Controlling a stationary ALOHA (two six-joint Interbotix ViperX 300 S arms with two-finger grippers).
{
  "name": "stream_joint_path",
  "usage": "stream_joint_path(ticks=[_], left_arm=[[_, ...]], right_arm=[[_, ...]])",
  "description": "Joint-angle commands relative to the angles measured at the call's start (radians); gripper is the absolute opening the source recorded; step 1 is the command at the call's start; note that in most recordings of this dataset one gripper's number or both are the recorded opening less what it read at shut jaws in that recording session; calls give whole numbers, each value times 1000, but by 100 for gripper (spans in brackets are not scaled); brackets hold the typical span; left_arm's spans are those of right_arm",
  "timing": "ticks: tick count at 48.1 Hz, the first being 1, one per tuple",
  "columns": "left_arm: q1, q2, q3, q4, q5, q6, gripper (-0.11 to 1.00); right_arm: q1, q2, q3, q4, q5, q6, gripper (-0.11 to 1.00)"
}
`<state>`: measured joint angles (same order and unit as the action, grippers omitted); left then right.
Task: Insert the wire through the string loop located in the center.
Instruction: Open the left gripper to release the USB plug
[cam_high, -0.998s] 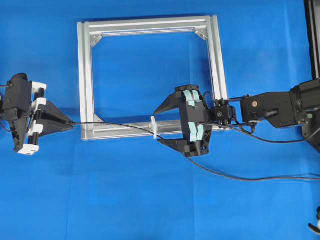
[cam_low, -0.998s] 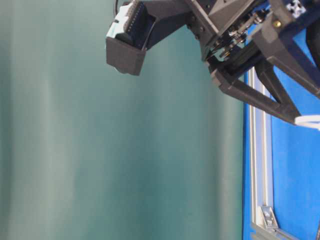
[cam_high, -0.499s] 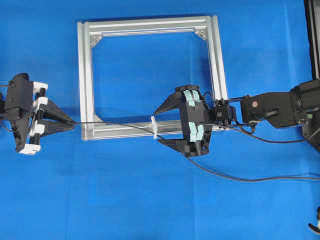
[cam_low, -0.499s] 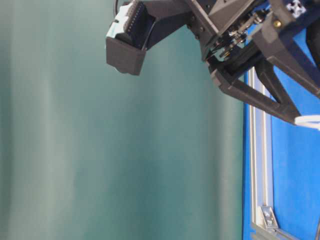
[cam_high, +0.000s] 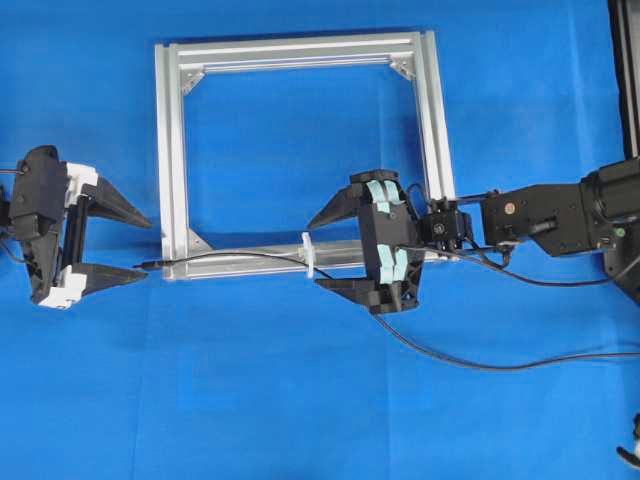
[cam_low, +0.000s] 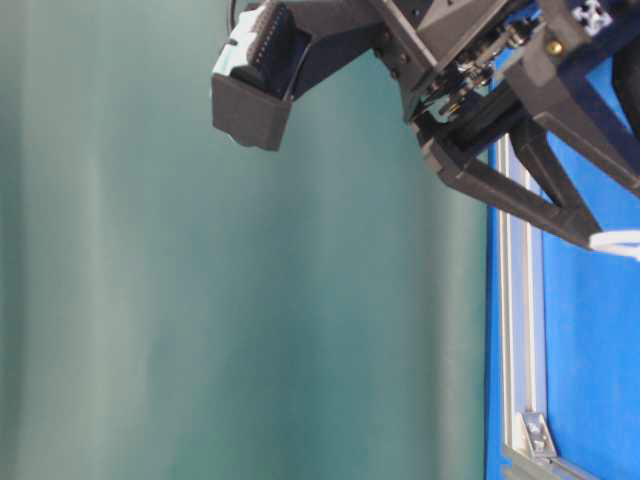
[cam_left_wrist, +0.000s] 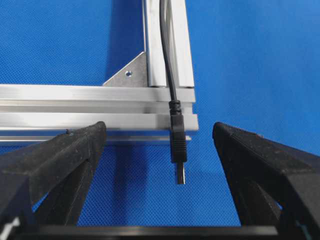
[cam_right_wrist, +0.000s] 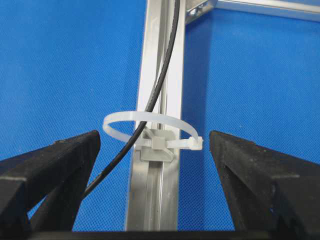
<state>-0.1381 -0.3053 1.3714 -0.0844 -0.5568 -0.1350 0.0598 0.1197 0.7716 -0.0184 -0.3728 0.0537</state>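
1 wire (cam_right_wrist: 159, 87) is passing through 1 string loop (cam_right_wrist: 150, 126) on the frame (cam_high: 172, 150); its plug (cam_left_wrist: 178, 145) is lying loose past the frame corner. 2 grippers, left gripper (cam_high: 143, 246) and right gripper (cam_high: 318, 251), are holding jaws wide, gripping nothing.

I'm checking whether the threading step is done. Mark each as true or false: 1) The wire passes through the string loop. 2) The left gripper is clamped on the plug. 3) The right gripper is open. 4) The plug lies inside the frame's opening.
1) True: the wire runs through the string loop.
2) False: the left gripper is open, and the plug lies free between its fingers.
3) True: the right gripper is open, a finger on each side of the loop.
4) False: the plug lies on the blue cloth outside the aluminium frame, just past its corner.
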Motion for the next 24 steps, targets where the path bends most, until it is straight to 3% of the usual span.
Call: stream_joint_path(ticks=[1, 11, 24], left_arm=[[2, -6, -9, 3, -3, -2, 92], [2, -21, -37, 3, 12, -5, 92], [2, -71, -104, 3, 147, 5, 92]], right_arm=[[2, -12, -15, 0, -8, 0, 96], [5, -35, -8, 0, 2, 0, 96], [5, -104, -2, 0, 55, 0, 96]])
